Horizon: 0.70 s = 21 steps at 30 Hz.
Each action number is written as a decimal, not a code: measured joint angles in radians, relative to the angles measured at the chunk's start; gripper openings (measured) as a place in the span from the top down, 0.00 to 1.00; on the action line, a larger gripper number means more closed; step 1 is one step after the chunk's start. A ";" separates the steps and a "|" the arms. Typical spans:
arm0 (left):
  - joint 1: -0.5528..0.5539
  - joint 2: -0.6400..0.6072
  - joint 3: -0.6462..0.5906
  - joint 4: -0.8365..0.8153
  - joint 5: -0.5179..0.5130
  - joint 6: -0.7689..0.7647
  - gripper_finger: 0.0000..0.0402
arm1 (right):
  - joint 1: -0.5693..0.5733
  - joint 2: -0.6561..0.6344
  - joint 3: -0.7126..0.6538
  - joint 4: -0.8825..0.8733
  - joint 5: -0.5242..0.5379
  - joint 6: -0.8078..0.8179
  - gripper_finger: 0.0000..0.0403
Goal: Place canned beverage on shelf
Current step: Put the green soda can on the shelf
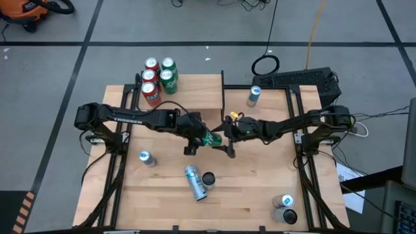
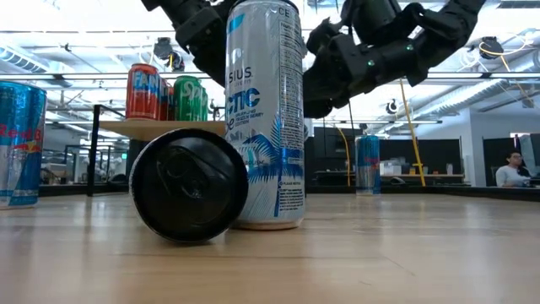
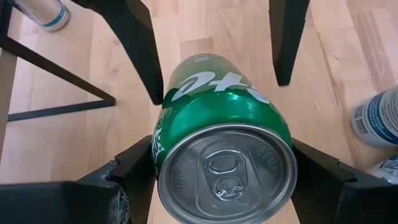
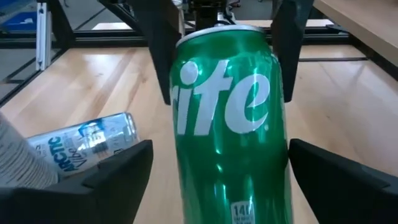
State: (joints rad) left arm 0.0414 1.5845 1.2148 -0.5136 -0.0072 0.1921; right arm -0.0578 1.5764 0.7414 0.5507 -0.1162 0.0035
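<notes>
A green Sprite can (image 1: 211,138) hangs steeply tilted above the table's middle, its top end toward the left arm. My left gripper (image 1: 200,136) is shut on it. My right gripper (image 1: 225,138) is open, and its fingers (image 4: 118,174) stand on either side of the can's bottom half (image 4: 230,186). They also show past the can in the left wrist view (image 3: 143,56). The shelf (image 1: 195,94), a light-wood board on black uprights, stands at the far middle. Red and green cans (image 1: 159,78) stand on its left end, and it also shows in the low view (image 2: 160,127). My left gripper pinches the can's round side near its top end (image 3: 163,155) between its two fingers (image 3: 134,168). The fingers come steeply down from the table's left and lie along the can. The can is steeply tilted in the hold, lifted clear of the table, with its pull-tab end (image 3: 224,180) facing the wrist.
A white-and-blue can (image 1: 194,182) and a black can (image 1: 208,178) sit nearer the front edge, below the grippers. Single cans sit at the left (image 1: 146,158) and far right (image 1: 253,95), and two at the near right corner (image 1: 286,208). Black frame rails (image 1: 302,149) run along both table sides.
</notes>
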 joint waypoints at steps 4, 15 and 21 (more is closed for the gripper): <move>0.000 0.000 0.000 0.021 -0.002 -0.002 0.32 | 0.000 0.035 0.020 0.003 0.003 0.008 0.12; 0.001 0.000 0.000 0.058 0.004 0.003 0.26 | 0.002 0.073 0.040 0.006 0.071 -0.008 0.28; 0.003 -0.053 0.000 0.082 -0.006 -0.031 0.15 | 0.009 0.073 0.014 0.156 0.091 0.011 0.28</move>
State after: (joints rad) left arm 0.0448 1.5311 1.2148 -0.4317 -0.0135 0.1612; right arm -0.0487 1.6489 0.7556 0.7064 -0.0250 0.0150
